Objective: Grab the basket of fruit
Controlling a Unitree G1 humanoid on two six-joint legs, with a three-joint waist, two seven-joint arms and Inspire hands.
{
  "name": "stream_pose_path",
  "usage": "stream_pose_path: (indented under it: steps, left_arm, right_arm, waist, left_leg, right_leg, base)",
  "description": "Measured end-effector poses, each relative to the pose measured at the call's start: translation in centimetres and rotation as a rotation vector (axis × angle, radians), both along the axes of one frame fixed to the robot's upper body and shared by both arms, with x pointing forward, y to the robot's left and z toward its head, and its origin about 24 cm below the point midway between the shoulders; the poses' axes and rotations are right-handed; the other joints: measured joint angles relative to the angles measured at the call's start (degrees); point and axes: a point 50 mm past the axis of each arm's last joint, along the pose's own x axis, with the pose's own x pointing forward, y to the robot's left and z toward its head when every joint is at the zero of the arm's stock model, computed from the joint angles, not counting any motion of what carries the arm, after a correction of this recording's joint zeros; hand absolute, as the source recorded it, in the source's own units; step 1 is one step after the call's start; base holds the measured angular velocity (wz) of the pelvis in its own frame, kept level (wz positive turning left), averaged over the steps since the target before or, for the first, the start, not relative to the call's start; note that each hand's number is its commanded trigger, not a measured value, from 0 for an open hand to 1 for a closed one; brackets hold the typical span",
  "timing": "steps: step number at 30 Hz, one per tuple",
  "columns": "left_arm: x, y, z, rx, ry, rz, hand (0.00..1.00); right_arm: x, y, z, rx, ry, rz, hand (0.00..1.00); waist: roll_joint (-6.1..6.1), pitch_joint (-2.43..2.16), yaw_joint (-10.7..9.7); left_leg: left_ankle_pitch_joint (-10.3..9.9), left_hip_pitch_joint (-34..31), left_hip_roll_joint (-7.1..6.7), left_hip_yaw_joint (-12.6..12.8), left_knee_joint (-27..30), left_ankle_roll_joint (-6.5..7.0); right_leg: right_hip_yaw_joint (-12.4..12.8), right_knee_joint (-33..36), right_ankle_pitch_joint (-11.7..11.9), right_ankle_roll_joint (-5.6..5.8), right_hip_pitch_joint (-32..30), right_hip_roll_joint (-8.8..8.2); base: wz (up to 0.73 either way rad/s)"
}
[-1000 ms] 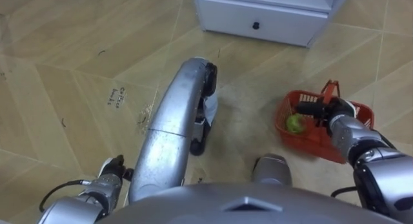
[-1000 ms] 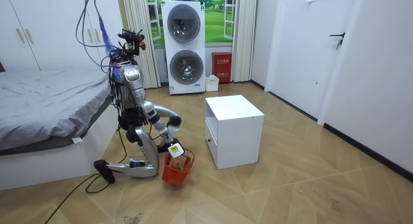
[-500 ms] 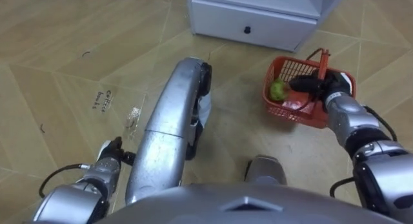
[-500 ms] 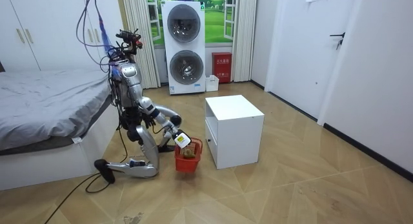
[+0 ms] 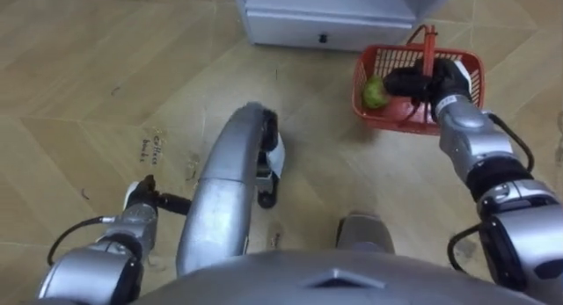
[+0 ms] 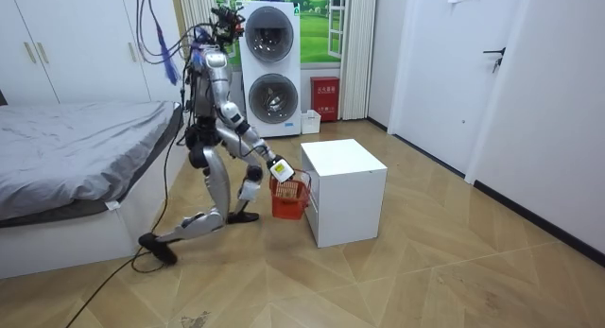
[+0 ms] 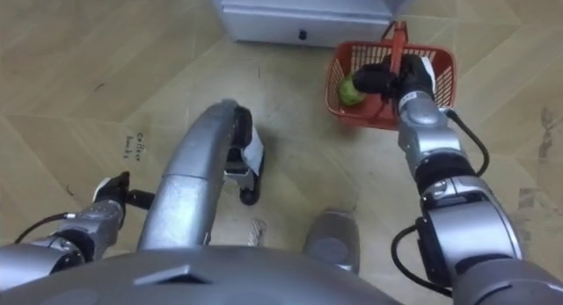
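Now right hand (image 5: 435, 81) clenched round red fruit basket (image 5: 394, 120) handle (image 5: 427, 43), clear of floor (image 5: 88, 94); next, probably steady level carry. Left hand (image 5: 141, 202) open, empty.

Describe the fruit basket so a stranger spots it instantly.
Find the white drawer cabinet on the wood floor. Just before its front hangs a red mesh basket, handle in the robot's right hand. Alone there, it holds a green fruit.
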Motion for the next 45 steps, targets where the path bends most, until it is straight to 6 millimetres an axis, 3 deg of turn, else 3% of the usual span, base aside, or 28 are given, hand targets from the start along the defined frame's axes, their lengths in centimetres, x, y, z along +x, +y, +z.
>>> stream_pose_path:
  steps: [1,3,6,8,10,13,16,19,26,31,34,38,42,44,45]
  left_arm:
    - [0.4,0.0,0.2,0.012,-0.025,0.002,0.00]
    - [0.8,-0.1,0.4,0.014,-0.050,-0.002,0.00]
    - [0.6,-0.2,0.3,0.012,-0.060,0.009,0.00]
    - [0.0,-0.2,0.1,0.008,-0.057,0.016,0.00]
    - [-1.8,0.0,-0.4,-0.001,-0.035,0.047,0.00]
    - [-4.6,0.1,-0.9,-0.008,0.007,0.069,0.00]
    - [-6.8,0.2,-1.3,-0.012,0.046,0.101,0.00]
    - [-8.2,0.8,-1.4,-0.001,0.067,0.143,0.00]
    - [-12.1,1.4,-1.6,0.039,0.170,0.126,0.00]
    - [-14.3,1.2,-1.8,0.029,0.283,0.051,0.00]
    - [-14.5,1.1,-1.9,0.027,0.304,0.032,0.00]
    - [-13.7,1.3,-1.8,0.015,0.289,0.043,0.00]
    - [-13.4,0.9,-2.0,-0.007,0.288,0.028,0.00]
    - [-13.2,0.6,-2.1,-0.018,0.286,0.025,0.00]
    - [-13.0,0.5,-2.1,-0.018,0.283,0.023,0.00]
  right_arm:
    - [0.1,0.0,0.2,-0.015,-0.009,0.005,1.00]
    - [0.0,0.0,0.2,-0.039,-0.019,0.010,1.00]
    - [-0.3,0.1,0.3,-0.040,-0.045,0.016,1.00]
    - [-0.5,0.4,0.5,-0.046,-0.064,0.031,1.00]
    - [-0.6,0.7,0.9,-0.049,-0.099,0.052,1.00]
    - [-1.7,1.2,1.6,-0.031,-0.158,0.078,1.00]
    - [-2.0,1.5,2.8,-0.024,-0.226,0.098,1.00]
    - [-2.1,1.6,3.7,-0.013,-0.270,0.104,1.00]
    - [-2.0,2.0,5.5,0.015,-0.352,0.125,1.00]
    - [-1.3,3.2,8.6,0.026,-0.491,0.184,1.00]
    - [-1.2,3.9,9.9,0.047,-0.543,0.235,1.00]
    - [-1.1,4.4,10.1,0.062,-0.550,0.272,1.00]
    - [-1.1,4.7,10.0,0.080,-0.542,0.295,1.00]
    - [-1.1,4.9,9.8,0.089,-0.532,0.308,1.00]
    - [-1.2,4.9,9.5,0.092,-0.520,0.313,1.00]
  waist:
    - [0.12,-0.07,0.29]
    - [0.28,-0.23,0.24]
    - [0.10,-0.40,0.22]
    - [-0.09,-0.73,0.62]
    - [0.14,-0.78,-0.11]
    - [-0.09,-1.34,-1.10]
    - [-0.46,-1.55,-1.32]
    - [-0.59,-1.63,-1.67]
    - [-1.70,-2.17,-1.12]
    - [-1.84,-2.21,-0.86]
    - [-1.92,-2.25,-0.08]
    - [-1.94,-2.22,0.75]
    - [-1.88,-2.17,0.99]
    - [-1.81,-2.16,0.96]
    - [-1.87,-2.16,1.00]
  left_leg:
    - [1.99,4.04,0.11,-0.03,-5.77,-0.33]
    - [4.56,9.77,0.64,0.20,-13.34,-0.93]
    - [6.84,16.32,1.31,0.27,-19.96,-2.50]
    - [7.72,18.88,1.93,0.33,-22.14,-3.92]
    - [10.41,22.80,2.46,-0.05,-27.17,-5.47]
    - [13.02,28.72,3.26,-0.28,-35.13,-6.73]
    - [14.79,32.29,3.35,-0.42,-39.46,-7.47]
    - [15.28,35.50,3.45,-1.19,-41.38,-8.11]
    - [15.30,38.79,4.45,-1.25,-41.10,-8.17]
    - [15.30,39.95,4.55,-1.03,-41.30,-8.18]
    - [15.28,40.69,4.61,-0.55,-41.58,-8.19]
    - [15.04,40.46,4.65,-0.36,-41.19,-8.38]
    - [13.79,40.14,3.23,1.61,-42.60,-6.92]
    - [13.33,40.31,2.19,2.13,-42.73,-5.57]
    - [12.91,41.02,1.58,2.31,-42.54,-4.70]
  right_leg:
    - [-1.75,-4.15,-1.92,0.20,-1.65,-0.08]
    - [-4.19,-12.97,-3.03,0.26,-3.13,-0.12]
    - [-9.21,-29.31,-2.76,0.26,-3.00,-0.26]
    - [-10.86,-33.09,-2.09,0.16,-0.17,0.39]
    - [-11.95,-39.74,0.43,-1.20,4.72,2.68]
    - [-14.01,-48.34,3.64,-2.30,11.07,4.68]
    - [-14.55,-52.09,4.99,-2.90,14.47,5.63]
    - [-15.81,-55.50,5.75,-3.24,18.36,6.46]
    - [-15.78,-61.57,7.78,-3.68,25.01,8.25]
    - [-16.11,-62.56,8.04,-3.73,26.29,8.09]
    - [-16.06,-62.43,8.04,-3.73,26.72,8.00]
    - [-15.95,-61.52,8.05,-3.73,26.79,7.82]
    - [-15.55,-58.60,7.51,-2.54,24.98,5.75]
    - [-15.94,-51.73,7.30,-2.17,22.04,3.97]
    - [-15.73,-44.83,7.69,-1.54,19.36,1.97]
  base:
    - [-0.42]
    - [-0.32]
    - [-0.17]
    - [-0.22]
    - [-0.13]
    - [0.06]
    - [0.02]
    - [0.12]
    - [-0.02]
    - [0.01]
    - [0.00]
    - [0.02]
    - [0.04]
    - [0.05]
    - [0.14]
